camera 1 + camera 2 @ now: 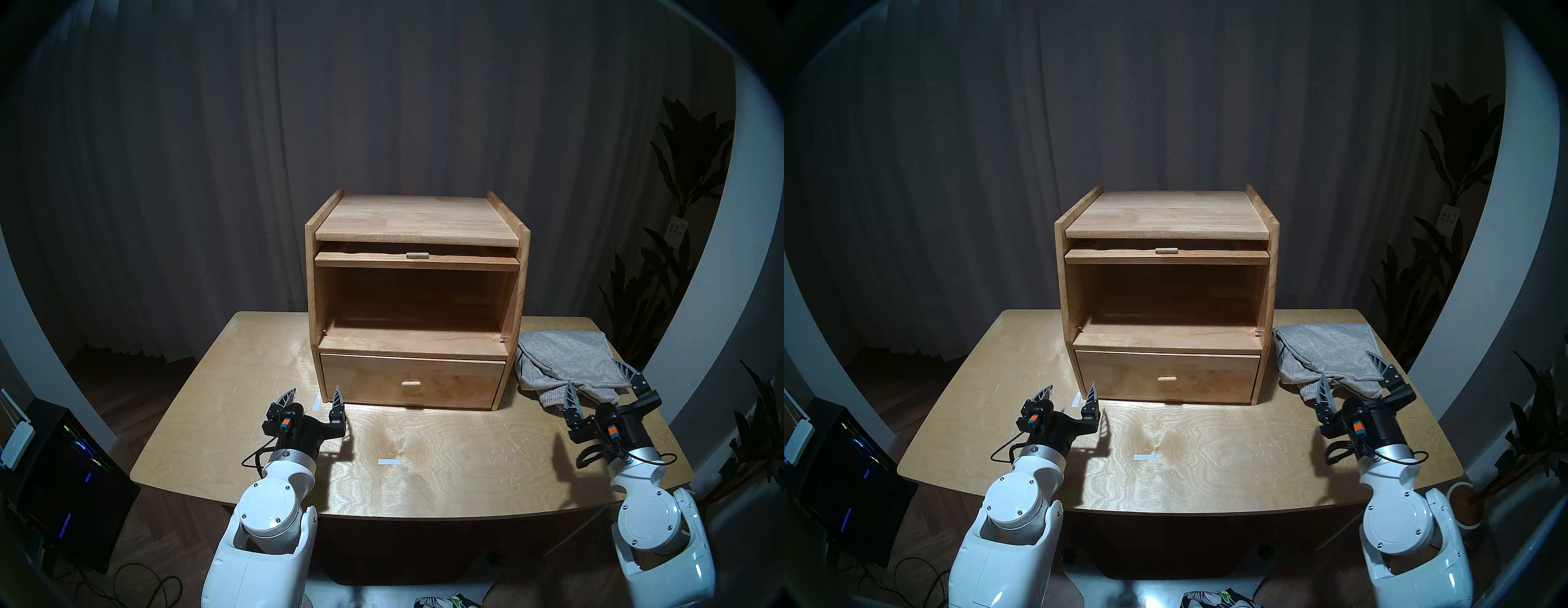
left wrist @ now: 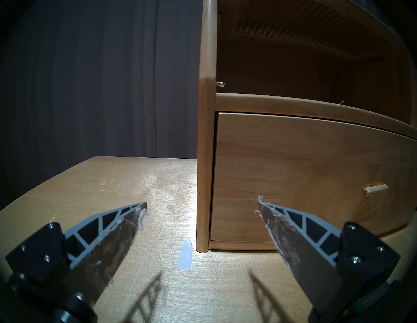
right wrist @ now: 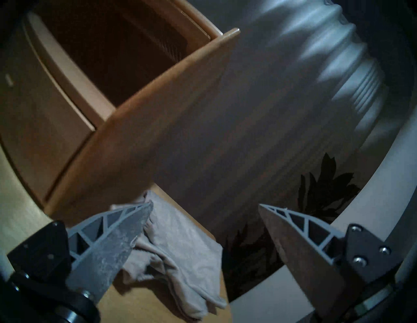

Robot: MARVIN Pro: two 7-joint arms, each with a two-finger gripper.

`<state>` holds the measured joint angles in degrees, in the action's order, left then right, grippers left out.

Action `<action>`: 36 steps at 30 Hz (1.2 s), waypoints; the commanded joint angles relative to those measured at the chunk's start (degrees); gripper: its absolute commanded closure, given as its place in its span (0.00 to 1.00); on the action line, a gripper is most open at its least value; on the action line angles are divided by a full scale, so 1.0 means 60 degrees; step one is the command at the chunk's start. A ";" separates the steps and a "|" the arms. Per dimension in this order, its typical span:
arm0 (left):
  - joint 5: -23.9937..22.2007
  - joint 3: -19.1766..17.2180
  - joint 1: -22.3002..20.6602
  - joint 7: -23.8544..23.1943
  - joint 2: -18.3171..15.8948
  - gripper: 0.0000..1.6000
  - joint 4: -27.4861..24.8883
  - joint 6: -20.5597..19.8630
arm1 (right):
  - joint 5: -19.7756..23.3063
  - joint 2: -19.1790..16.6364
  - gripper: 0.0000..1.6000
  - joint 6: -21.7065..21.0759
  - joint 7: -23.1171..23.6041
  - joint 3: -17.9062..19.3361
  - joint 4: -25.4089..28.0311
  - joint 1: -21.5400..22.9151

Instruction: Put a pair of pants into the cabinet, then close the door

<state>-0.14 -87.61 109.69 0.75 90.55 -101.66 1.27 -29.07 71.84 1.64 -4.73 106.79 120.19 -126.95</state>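
On the table [image 1: 237,382] the cabinet [image 1: 314,280] stands at the middle rear, its upper compartment open and bare. The door [image 1: 418,264] lies flat under the top board, slid back in, only its front edge and tab handle showing. The drawer [image 1: 413,382] below is closed. The pants [image 1: 568,361] lie folded on the table at the cabinet's 3 o'clock, just beside its right wall, a ribbed cuff sticking out toward the near edge. Two white tape strips lie on the tabletop, one [image 1: 389,462] near the middle, one [image 1: 315,404] at the cabinet's near-left corner. Leafy plants [image 1: 679,178] stand at 3 o'clock beyond the table, a dark monitor [image 1: 63,475] at 8 o'clock, a curtain behind.

The left gripper [image 1: 313,397] hangs low over the table, pointing forward at the cabinet's near-left corner, jaws wide apart and empty. The right gripper [image 1: 600,380] points forward over the near edge of the pants, rolled somewhat, jaws wide and holding nothing; whether a finger touches the cloth cannot be told.
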 commanded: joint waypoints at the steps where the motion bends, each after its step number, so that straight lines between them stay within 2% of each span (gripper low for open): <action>1: -0.0001 -0.0014 -0.0111 0.0004 -0.0001 0.00 -0.0167 0.0053 | -0.0921 -0.1012 0.00 -0.0430 0.0264 0.1314 -0.0455 -0.0012; 2: -0.0001 -0.0015 -0.0113 0.0004 -0.0001 0.00 -0.0172 0.0055 | -0.1068 -0.1296 0.00 -0.0454 0.0451 0.1704 -0.0641 -0.0022; 3: -0.0001 -0.0015 -0.0114 0.0004 -0.0001 0.00 -0.0177 0.0057 | -0.1230 -0.1230 0.00 -0.0526 0.0491 0.1639 -0.0789 0.0108; 6: 0.0000 -0.0017 -0.0114 0.0005 -0.0001 0.00 -0.0201 0.0065 | -0.1726 -0.1624 0.00 -0.0423 0.1207 0.2251 -0.1453 0.0364; 8: 0.0000 -0.0019 -0.0110 0.0005 -0.0001 0.00 -0.0220 0.0069 | -0.2071 -0.1856 0.00 -0.0332 0.1696 0.2139 -0.1864 0.0638; 12: -0.0001 -0.0020 -0.0102 0.0005 0.0000 0.00 -0.0243 0.0072 | -0.2727 -0.2350 0.00 -0.0038 0.2455 0.1527 -0.2680 0.1361; 14: -0.0001 -0.0020 -0.0101 0.0005 0.0000 0.00 -0.0245 0.0072 | -0.2846 -0.2479 0.00 0.0064 0.2591 0.1245 -0.2694 0.1473; 18: 0.0001 -0.0020 -0.0103 0.0005 0.0000 0.00 -0.0239 0.0070 | -0.2954 -0.2867 0.00 0.0160 0.2804 0.0550 -0.2794 0.1847; 22: 0.0002 -0.0020 -0.0102 0.0005 0.0001 0.00 -0.0240 0.0070 | -0.2966 -0.3176 0.00 0.0186 0.2910 -0.0091 -0.3116 0.2160; 23: 0.0002 -0.0020 -0.0101 0.0005 0.0001 0.00 -0.0243 0.0071 | -0.2951 -0.3404 0.00 0.0202 0.2962 -0.0357 -0.3386 0.2394; 28: 0.0003 -0.0020 -0.0102 0.0005 0.0001 0.00 -0.0241 0.0070 | -0.2906 -0.3473 0.00 0.0187 0.2896 -0.0930 -0.3998 0.2830; 36: 0.0006 -0.0019 -0.0107 0.0006 0.0003 0.00 -0.0224 0.0067 | -0.3003 -0.3212 0.00 0.0129 0.2670 -0.1799 -0.4892 0.3710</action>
<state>-0.08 -87.59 109.64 0.75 90.58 -101.74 1.30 -47.26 52.65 2.80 12.75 98.83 93.23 -110.30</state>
